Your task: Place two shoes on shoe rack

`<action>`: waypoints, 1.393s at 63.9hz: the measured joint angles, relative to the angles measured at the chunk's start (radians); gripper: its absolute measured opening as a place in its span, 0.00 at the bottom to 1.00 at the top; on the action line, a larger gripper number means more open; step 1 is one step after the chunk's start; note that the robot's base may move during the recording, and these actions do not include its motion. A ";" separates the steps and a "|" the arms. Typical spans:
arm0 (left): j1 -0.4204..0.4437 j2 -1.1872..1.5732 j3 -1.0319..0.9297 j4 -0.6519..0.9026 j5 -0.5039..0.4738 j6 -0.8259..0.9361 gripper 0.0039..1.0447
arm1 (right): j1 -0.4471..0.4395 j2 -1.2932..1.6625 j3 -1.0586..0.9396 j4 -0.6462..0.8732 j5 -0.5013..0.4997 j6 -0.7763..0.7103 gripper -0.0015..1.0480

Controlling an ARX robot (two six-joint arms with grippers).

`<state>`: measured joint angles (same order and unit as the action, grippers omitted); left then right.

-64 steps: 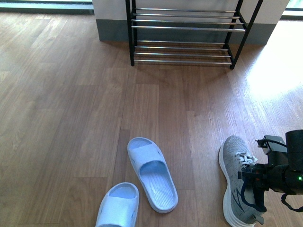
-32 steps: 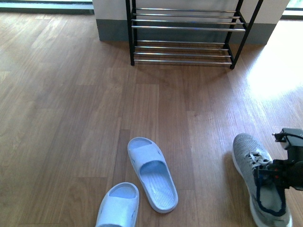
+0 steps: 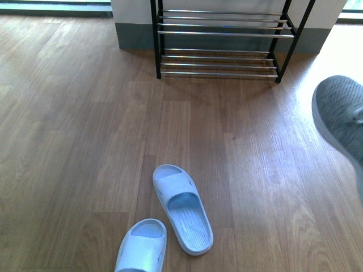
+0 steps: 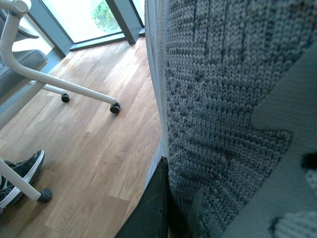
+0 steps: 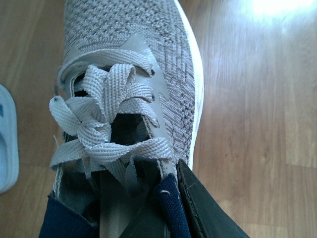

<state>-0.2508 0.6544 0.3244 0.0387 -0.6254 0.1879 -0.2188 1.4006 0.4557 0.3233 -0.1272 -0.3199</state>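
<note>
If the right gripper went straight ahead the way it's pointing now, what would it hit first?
The right gripper is shut on the grey sneaker, which would travel with it. Beyond the sneaker only wooden floor shows, so probably floor, though depth is unclear.

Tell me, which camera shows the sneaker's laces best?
The right wrist view: the laces lie knotted mid-picture. The front view shows only the toe of the sneaker; the left wrist view only close-up knit, no laces.
</note>
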 joint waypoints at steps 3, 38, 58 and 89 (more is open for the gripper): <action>0.000 0.000 0.000 0.000 0.000 0.000 0.05 | -0.010 -0.110 -0.021 -0.053 -0.030 0.001 0.01; 0.000 0.000 0.000 0.000 -0.001 0.000 0.05 | -0.209 -1.061 -0.201 -0.606 -0.317 -0.014 0.01; 0.002 0.000 0.000 0.000 -0.010 0.000 0.05 | -0.209 -1.065 -0.202 -0.607 -0.335 -0.014 0.01; 0.000 -0.002 -0.001 0.000 0.001 0.001 0.05 | -0.209 -1.063 -0.203 -0.607 -0.322 -0.014 0.01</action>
<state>-0.2508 0.6529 0.3237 0.0387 -0.6247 0.1886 -0.4278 0.3374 0.2527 -0.2836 -0.4488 -0.3336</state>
